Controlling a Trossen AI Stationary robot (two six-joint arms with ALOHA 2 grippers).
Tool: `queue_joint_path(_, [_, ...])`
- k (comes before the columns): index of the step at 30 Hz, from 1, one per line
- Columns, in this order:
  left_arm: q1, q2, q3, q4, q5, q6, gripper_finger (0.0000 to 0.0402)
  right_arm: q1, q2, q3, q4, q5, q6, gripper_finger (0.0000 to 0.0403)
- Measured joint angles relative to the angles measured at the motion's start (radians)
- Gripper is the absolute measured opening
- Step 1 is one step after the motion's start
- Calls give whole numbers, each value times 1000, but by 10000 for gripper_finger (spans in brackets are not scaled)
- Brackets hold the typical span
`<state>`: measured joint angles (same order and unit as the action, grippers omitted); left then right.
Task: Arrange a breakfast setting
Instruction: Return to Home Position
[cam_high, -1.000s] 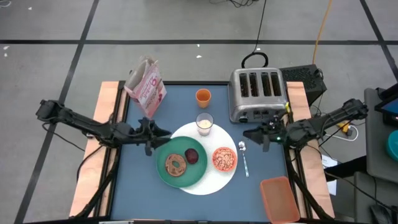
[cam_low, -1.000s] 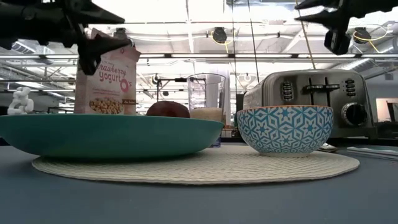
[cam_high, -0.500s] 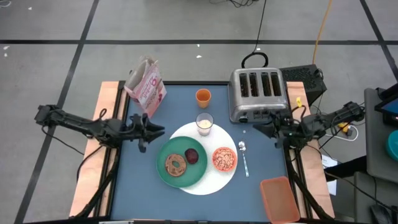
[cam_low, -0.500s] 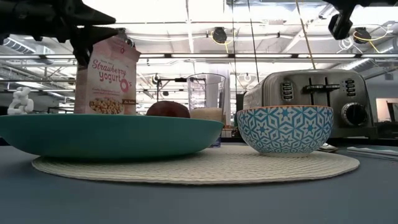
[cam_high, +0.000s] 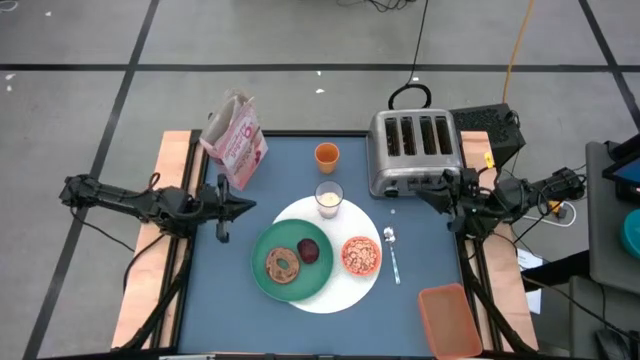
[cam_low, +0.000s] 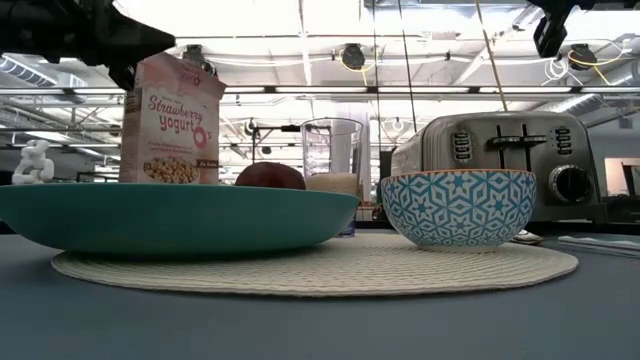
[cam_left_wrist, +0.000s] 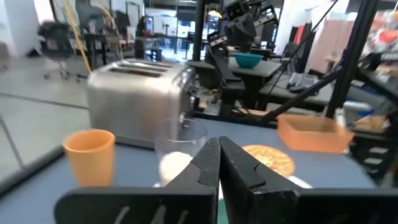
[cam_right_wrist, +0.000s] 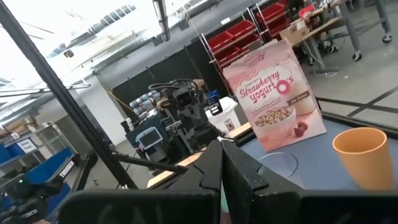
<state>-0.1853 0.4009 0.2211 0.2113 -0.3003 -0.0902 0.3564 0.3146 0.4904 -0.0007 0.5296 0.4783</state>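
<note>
Low view, green plate (cam_low: 180, 215) cut by left edge, glass of milk (cam_low: 331, 150) partly hidden behind it

On the woven mat (cam_low: 320, 270) sit the green plate (cam_low: 180, 215) and patterned bowl (cam_low: 458, 208), with cereal bag (cam_low: 172, 125), glass (cam_low: 330, 150) and toaster (cam_low: 510, 160) behind.

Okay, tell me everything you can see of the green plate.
The green plate is a round, shallow, teal-green dish with a smooth glossy look and an upturned rim. It sits level on the left part of the pale woven round mat, overhanging its left edge. On it lie a toasted bagel and, beside that, a dark red apple. The cereal bowl stands close on its right, apparently not touching.
</note>
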Motion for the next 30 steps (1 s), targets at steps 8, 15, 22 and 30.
queue_joint_path(8, [81,-110,1,-94,-59,149,6,-4,-14,0,-28,-5,-16,0])
queue_joint_path(15, [152,-141,1,-178,-13,161,6,-4,-13,0,-51,-6,-16,0])
queue_joint_path(22, [174,-142,-65,-146,28,179,6,-4,-14,0,-54,-6,-16,0])
queue_joint_path(30, [179,-143,-113,-91,30,164,6,-4,-13,0,-56,-6,-16,0])
